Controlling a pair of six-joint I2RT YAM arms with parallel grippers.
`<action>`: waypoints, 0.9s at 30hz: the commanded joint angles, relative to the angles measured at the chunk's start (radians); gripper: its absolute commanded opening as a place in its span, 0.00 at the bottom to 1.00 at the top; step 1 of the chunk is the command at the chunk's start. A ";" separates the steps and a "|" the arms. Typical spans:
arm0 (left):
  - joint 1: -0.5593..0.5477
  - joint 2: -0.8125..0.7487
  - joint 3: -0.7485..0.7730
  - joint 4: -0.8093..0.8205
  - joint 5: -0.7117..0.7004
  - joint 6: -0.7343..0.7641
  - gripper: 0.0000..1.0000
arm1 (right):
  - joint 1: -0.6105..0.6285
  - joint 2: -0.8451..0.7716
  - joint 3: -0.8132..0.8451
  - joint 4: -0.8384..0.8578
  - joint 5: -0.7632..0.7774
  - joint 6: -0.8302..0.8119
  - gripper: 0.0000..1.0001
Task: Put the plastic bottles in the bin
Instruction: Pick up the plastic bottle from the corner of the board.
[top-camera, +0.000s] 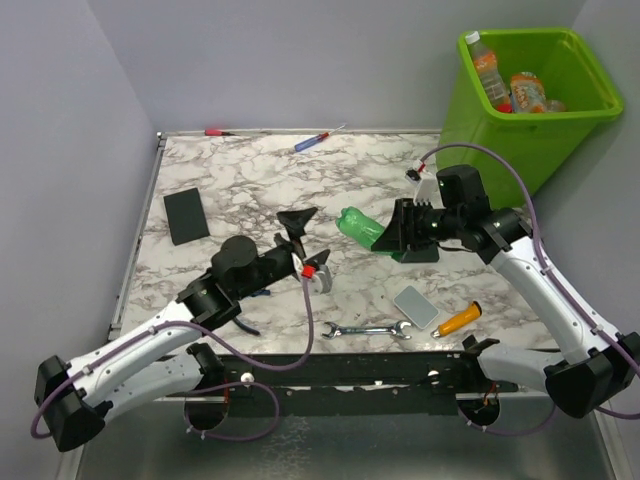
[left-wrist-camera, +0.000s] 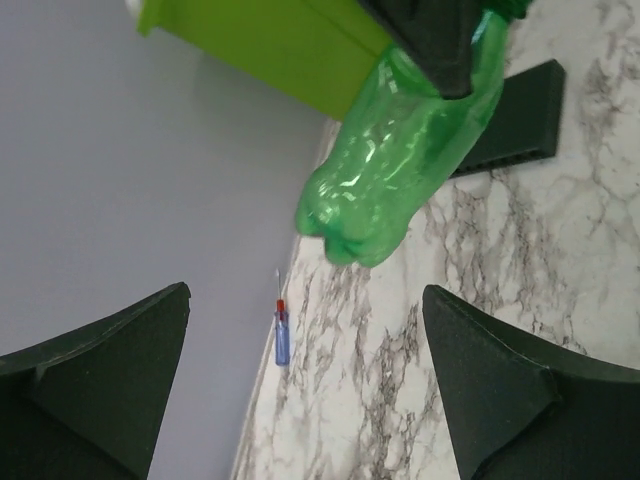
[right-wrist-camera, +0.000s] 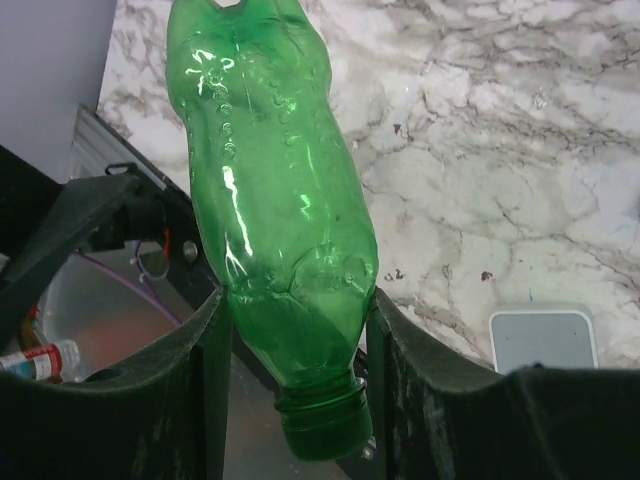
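1. Marble-patterned tabletop (top-camera: 250, 180) fills the scene, with plain grey walls on three sides. The arm bases sit on a black rail along its near edge.
2. Just past the rail lie a wrench (top-camera: 365, 330), a grey slab (top-camera: 416, 307) and an orange-handled tool (top-camera: 458, 319).
3. The left arm (top-camera: 150, 345) reaches to mid-table. The left jaws are spread wide, grasp nothing and point at the green bottle (top-camera: 362, 228).
4. The right arm (top-camera: 540, 275) comes in from the right. The right jaws are clenched on the green bottle's neck end, and its body sticks out towards the left jaws.
5. A black slab (top-camera: 186, 215) lies flat at the left. A blue-handled screwdriver (top-camera: 310, 142) and a red-handled screwdriver (top-camera: 216, 132) lie along the far edge.
6. The bin (top-camera: 520, 130) stands at the far right corner, on the tabletop, with several bottles (top-camera: 527, 92) inside.
7. The right wrist view shows the gripped neck capped. Only the overhead view shows the bin's contents.
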 joint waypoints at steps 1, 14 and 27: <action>-0.130 0.134 0.092 -0.164 -0.041 0.298 0.99 | 0.021 -0.030 -0.010 -0.126 -0.058 -0.057 0.00; -0.209 0.331 0.190 -0.200 -0.096 0.454 0.92 | 0.059 0.021 0.047 -0.082 -0.135 -0.059 0.00; -0.214 0.358 0.153 -0.090 -0.215 0.485 0.32 | 0.089 0.004 0.068 -0.053 -0.139 -0.044 0.13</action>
